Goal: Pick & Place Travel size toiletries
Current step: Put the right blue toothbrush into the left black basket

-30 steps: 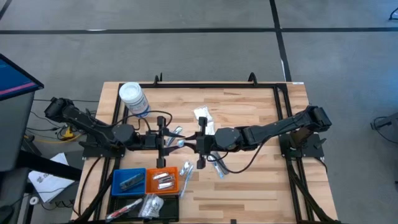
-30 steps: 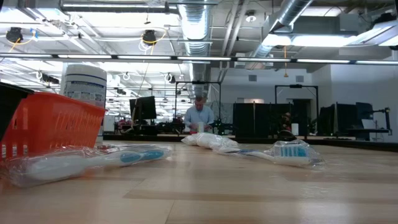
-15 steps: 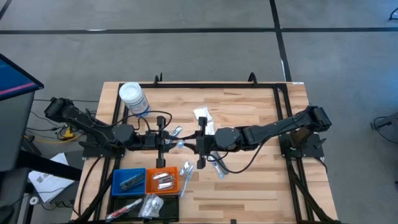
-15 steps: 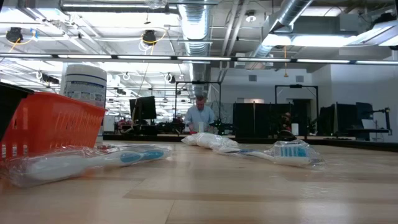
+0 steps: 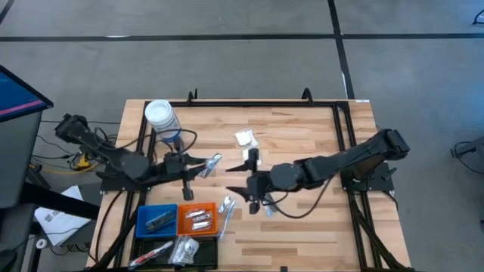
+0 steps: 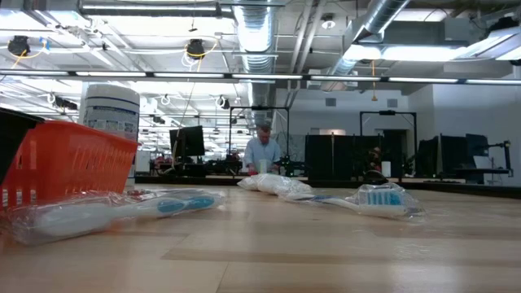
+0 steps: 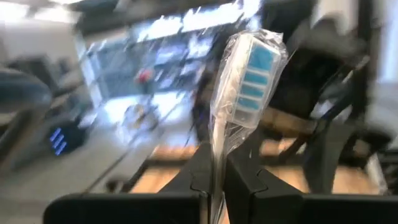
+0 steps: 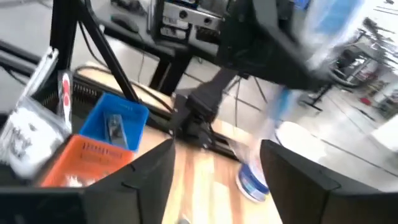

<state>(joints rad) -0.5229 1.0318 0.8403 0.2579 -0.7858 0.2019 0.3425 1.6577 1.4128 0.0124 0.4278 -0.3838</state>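
My left gripper [image 5: 198, 168] hovers above the table's left middle, shut on a clear-wrapped toothbrush [image 5: 212, 162] with a blue and white head [image 7: 252, 68]. A little to its right my right gripper [image 5: 242, 180] stands open with nothing between its fingers [image 8: 217, 186]. More wrapped toiletries lie flat on the table: two brushes [image 6: 122, 207] [image 6: 378, 198], white packets [image 5: 244, 138] and pieces near the trays [image 5: 225, 205]. My left gripper pinches the wrapped toothbrush's handle [image 7: 216, 163] between its two fingers. The fingers are level and point toward the table's right. The brush sticks out past the fingertips, head end farthest out and tilted up, lifted clear of the table.
A blue tray [image 5: 156, 220] and an orange tray [image 5: 198, 220] holding small items stand at the near left, with a black tray [image 5: 162, 249] in front of them. A white-lidded white tub [image 5: 161, 119] stands at the far left. A person shows in the room far behind [image 6: 262, 150].
The two grippers met over the table's middle with the toothbrush between them. Now the brush is in my left gripper alone, which has drawn back toward the table's left edge and risen a little. My right gripper has let go and swung toward the near edge.
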